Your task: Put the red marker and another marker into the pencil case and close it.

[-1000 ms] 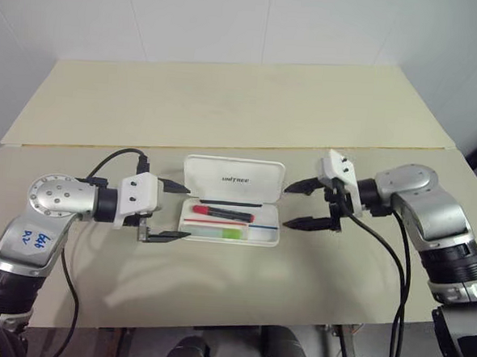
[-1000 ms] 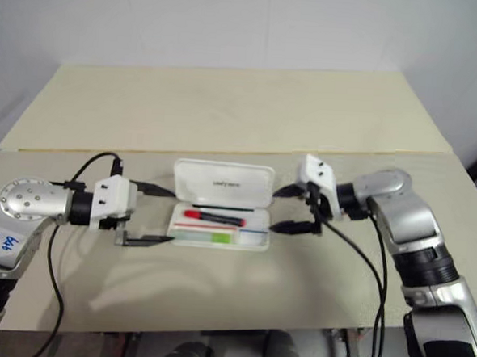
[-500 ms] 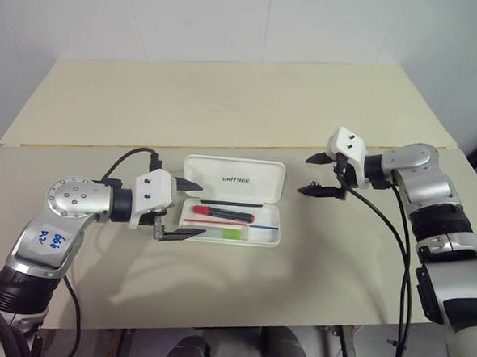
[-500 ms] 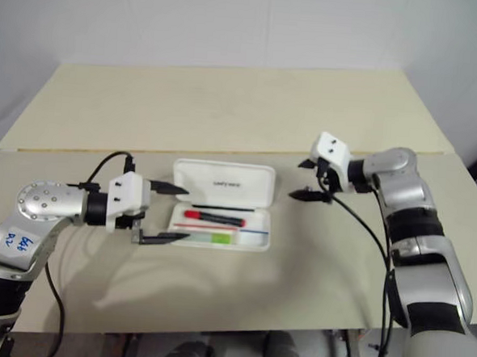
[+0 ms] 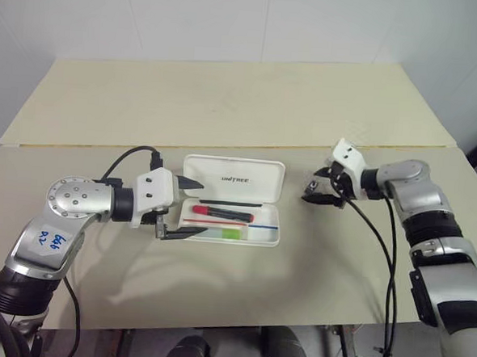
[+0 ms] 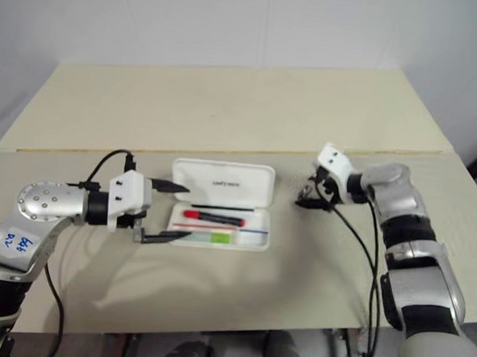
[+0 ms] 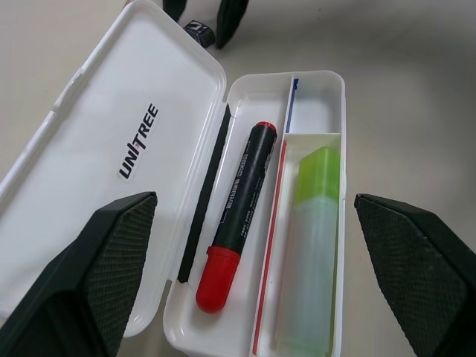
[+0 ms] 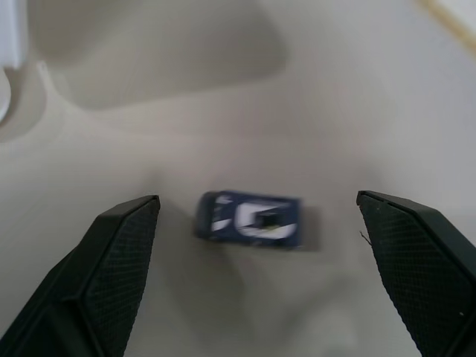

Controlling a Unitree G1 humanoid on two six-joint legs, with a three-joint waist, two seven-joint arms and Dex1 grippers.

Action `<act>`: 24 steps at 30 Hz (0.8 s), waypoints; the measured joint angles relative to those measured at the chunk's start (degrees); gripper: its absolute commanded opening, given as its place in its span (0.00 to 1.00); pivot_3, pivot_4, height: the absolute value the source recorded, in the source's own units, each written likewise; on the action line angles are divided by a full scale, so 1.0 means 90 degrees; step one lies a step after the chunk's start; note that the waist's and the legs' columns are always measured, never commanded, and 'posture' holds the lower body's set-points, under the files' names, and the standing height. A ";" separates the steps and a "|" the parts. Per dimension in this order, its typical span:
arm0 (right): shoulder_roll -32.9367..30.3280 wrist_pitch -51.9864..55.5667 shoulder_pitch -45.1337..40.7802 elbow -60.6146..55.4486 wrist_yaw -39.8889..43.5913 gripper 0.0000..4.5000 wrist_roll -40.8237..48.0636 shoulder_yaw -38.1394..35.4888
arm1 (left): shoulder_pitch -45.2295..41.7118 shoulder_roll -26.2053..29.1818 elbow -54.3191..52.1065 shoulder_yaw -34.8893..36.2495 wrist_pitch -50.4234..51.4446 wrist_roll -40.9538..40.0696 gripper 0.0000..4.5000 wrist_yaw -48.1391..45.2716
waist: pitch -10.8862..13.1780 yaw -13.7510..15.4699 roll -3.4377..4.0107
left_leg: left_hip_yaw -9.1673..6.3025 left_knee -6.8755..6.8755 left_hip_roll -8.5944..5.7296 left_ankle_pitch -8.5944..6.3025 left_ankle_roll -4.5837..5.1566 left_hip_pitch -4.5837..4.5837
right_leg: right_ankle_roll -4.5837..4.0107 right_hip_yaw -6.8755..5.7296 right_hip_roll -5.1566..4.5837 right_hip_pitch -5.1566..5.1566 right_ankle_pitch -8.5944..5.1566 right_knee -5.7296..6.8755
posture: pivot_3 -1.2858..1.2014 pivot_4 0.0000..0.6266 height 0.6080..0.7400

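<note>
The case [image 5: 235,201] lies open at frame centre on the worktop [image 5: 227,105]; the red marker [image 7: 236,204] and green marker [image 7: 311,245] lie inside; left gripper [image 5: 180,209] fingers spread at its left end; right gripper [image 5: 317,189], fingers apart, hovers right over a small blue object [image 8: 249,219].

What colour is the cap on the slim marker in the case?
Bright red, on the black-barrelled red marker; clearest in the left wrist view.

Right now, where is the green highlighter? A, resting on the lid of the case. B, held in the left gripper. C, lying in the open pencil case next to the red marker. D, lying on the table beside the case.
C: the green highlighter lies in its own compartment of the open pencil case, alongside the red marker, with neither gripper touching it.
</note>
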 measured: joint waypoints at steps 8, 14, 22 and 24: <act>0.0105 0.0529 0.0415 -0.0686 -0.0289 0.91 0.0125 -0.0238 | -0.0044 0.0000 0.0003 -0.0002 -0.0007 0.0007 1.00 -0.0004 | -0.0001 -0.0002 -0.0001 | 0.0016 0.0009 0.0001 0.0000 0.0000 0.0007 | -0.0001 0.0018 0.0005 0.0002 0.0011 0.0005 | 0.52 0.24 1.00; 0.0186 0.0694 0.0528 -0.0944 -0.0304 0.45 0.0154 -0.0249 | -0.0106 0.0000 0.0041 -0.0005 -0.0042 0.0015 1.00 -0.0008 | -0.0001 0.0000 -0.0002 | 0.0030 0.0016 0.0000 0.0000 0.0001 0.0013 | 0.0002 0.0035 0.0009 0.0003 0.0019 0.0009 | 0.52 0.24 1.00; 0.0188 0.0696 0.0544 -0.1029 -0.0292 0.30 0.0126 -0.0243 | -0.0105 0.0000 0.0230 -0.0005 -0.0173 0.0033 1.00 -0.0018 | -0.0001 0.0000 -0.0002 | 0.0032 0.0019 0.0000 0.0000 0.0002 0.0012 | 0.0002 0.0039 0.0010 0.0002 0.0021 0.0009 | 0.52 0.24 1.00; 0.0175 0.0655 0.0543 -0.1029 -0.0243 0.30 0.0105 -0.0235 | -0.0102 0.0002 0.0234 -0.0005 -0.0229 0.0034 1.00 -0.0025 | -0.0001 0.0001 -0.0002 | 0.0033 0.0018 0.0000 0.0000 0.0002 0.0012 | 0.0002 0.0039 0.0010 0.0002 0.0021 0.0009 | 0.52 0.24 1.00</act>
